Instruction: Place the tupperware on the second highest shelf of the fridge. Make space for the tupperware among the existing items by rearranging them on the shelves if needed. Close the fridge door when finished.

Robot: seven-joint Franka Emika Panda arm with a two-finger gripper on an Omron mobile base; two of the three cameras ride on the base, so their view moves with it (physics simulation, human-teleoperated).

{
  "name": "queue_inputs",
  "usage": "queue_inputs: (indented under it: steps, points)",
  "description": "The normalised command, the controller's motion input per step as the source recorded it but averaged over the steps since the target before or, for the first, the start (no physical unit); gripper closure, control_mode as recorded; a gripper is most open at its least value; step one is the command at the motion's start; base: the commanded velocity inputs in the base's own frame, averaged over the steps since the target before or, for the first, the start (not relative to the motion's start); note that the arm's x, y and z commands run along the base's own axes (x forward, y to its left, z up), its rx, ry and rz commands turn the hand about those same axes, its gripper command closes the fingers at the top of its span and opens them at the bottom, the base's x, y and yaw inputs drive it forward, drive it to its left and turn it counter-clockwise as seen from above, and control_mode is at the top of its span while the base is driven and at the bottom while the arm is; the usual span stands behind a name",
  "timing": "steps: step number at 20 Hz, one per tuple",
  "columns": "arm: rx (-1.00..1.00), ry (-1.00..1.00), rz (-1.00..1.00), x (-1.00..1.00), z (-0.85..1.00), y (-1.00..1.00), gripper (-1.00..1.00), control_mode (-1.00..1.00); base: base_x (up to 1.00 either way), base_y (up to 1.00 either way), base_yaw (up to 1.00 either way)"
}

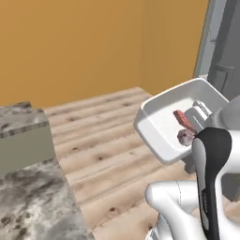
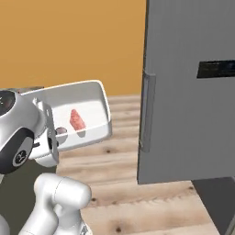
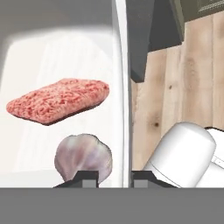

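The pincer [image 3: 114, 176] pinches the near wall of the white tupperware [image 2: 94, 98], holding it in the air above the wood floor [image 1: 103, 140], left of the fridge door [image 2: 193, 92]. Hand view best resolves a red meat slab [image 3: 59, 100] and pale garlic bulb [image 3: 83, 155] inside; left base view adds a marble counter [image 1: 33, 206].

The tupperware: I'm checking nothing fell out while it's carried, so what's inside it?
Inside the tupperware lie a reddish slab of ground meat and a pale pinkish garlic-like bulb. The gripper hides the bulb's lower edge.
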Motion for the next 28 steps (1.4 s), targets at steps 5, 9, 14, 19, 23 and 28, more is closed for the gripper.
queue_inputs:
  steps: [5,9,14,19,23,28]
  points:
    - [0.00,0.00,0.00,0.00,0.00,0.00,1.00,1.00,1.00,0.27,0.01]
    - [0.00,0.00,0.00,0.00,0.00,0.00,1.00,1.00,0.97,0.18,0.00]
    - [0.00,0.00,0.00,0.00,0.00,0.00,1.00,1.00,0.79,0.01,-0.15]
    - [0.00,0.00,0.00,0.00,0.00,0.00,1.00,1.00,0.76,0.13,-0.41]
    - [0.00,0.00,0.00,0.00,0.00,0.00,1.00,1.00,0.96,0.65,-0.21]
    - [0.00,0.00,0.00,0.00,0.00,0.00,1.00,1.00,1.00,0.36,0.39]
